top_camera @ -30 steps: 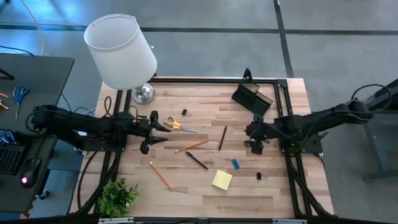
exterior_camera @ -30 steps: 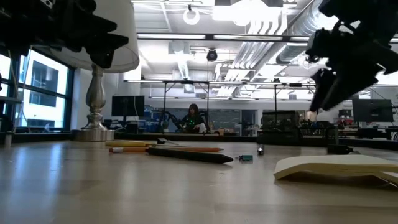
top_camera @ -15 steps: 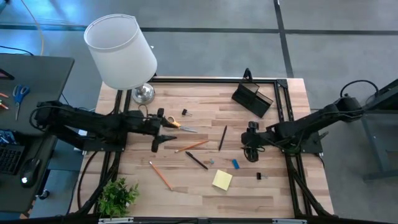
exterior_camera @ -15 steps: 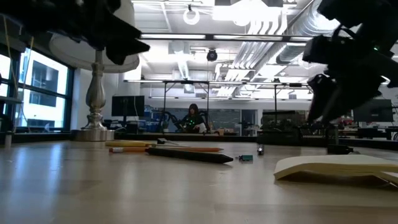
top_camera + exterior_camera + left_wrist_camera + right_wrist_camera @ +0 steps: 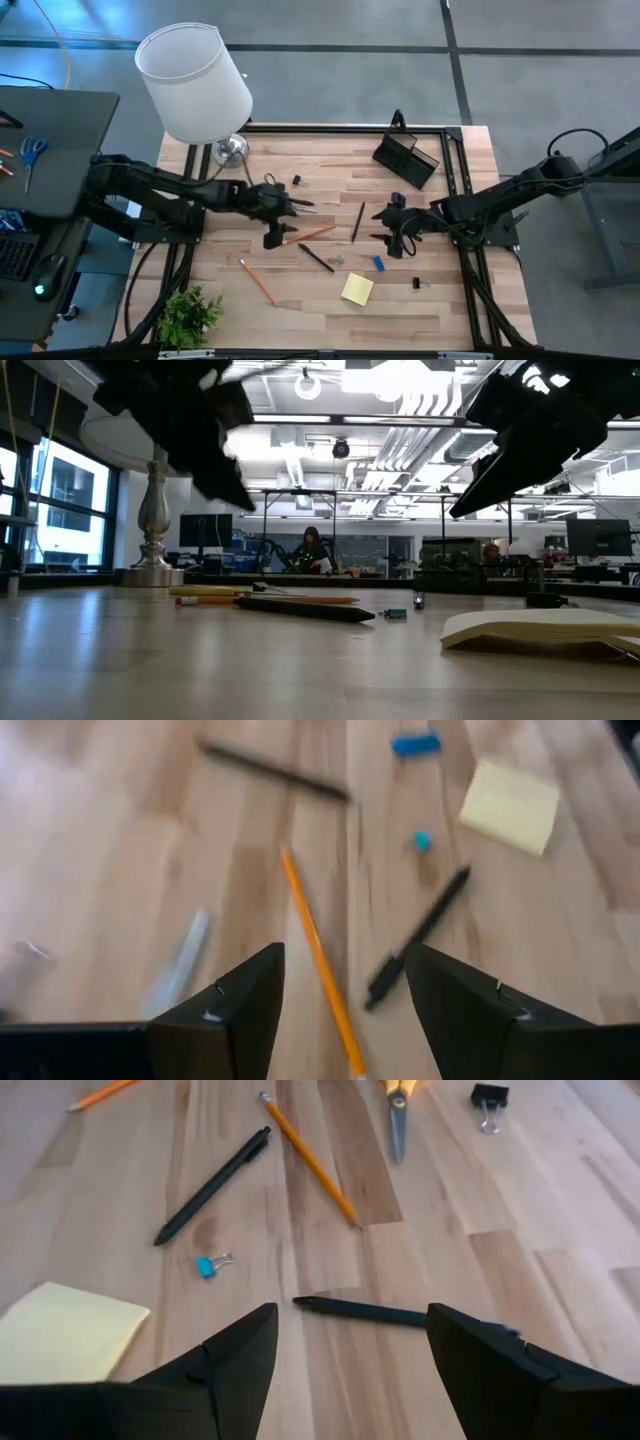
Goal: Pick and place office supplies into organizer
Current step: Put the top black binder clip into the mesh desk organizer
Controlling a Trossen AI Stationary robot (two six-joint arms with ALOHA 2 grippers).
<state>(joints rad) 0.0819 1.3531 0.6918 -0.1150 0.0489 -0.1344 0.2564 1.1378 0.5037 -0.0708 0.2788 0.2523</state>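
Left gripper (image 5: 285, 222) over orange pencil (image 5: 308, 235) mid-table, jaws apart, empty. Right gripper (image 5: 392, 228) near black pencil (image 5: 357, 222), jaws apart, empty. Organizer (image 5: 405, 159) at far edge, well apart from supplies. Your pencils likely light, stiff, round: expect rolling. Take hold mid-shaft, across the length. Sticky-note pad (image 5: 357, 289) thin, flat; you will probably need an edge pinch.
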